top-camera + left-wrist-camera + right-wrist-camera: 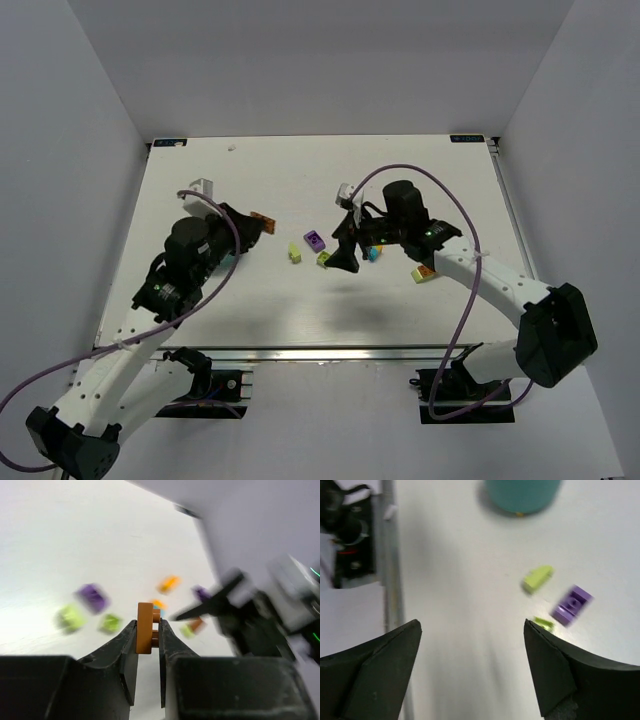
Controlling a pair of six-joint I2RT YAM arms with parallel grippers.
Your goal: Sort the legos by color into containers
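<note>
The left gripper (148, 631) has its fingers (122, 650) clenched on a brown-orange studded plastic brick (144, 622), which stands on edge between the tips. Beyond the tips and to their left, a purple plastic brick (92, 597) and two lime green plastic bricks (70, 617) lie blurred on the white table (75, 535). An orange plastic brick (169, 584) lies farther ahead. The right gripper (472, 640) has its fingers (390, 655) released and spread wide, with only bare table between them. A lime piece (543, 624) lies just beside the right-hand fingertip. Past it are a purple brick (571, 604) and a lime wedge-shaped brick (538, 578). The round teal plastic bowl (522, 495) stands well ahead of the fingers; its compartments are not visible.
</note>
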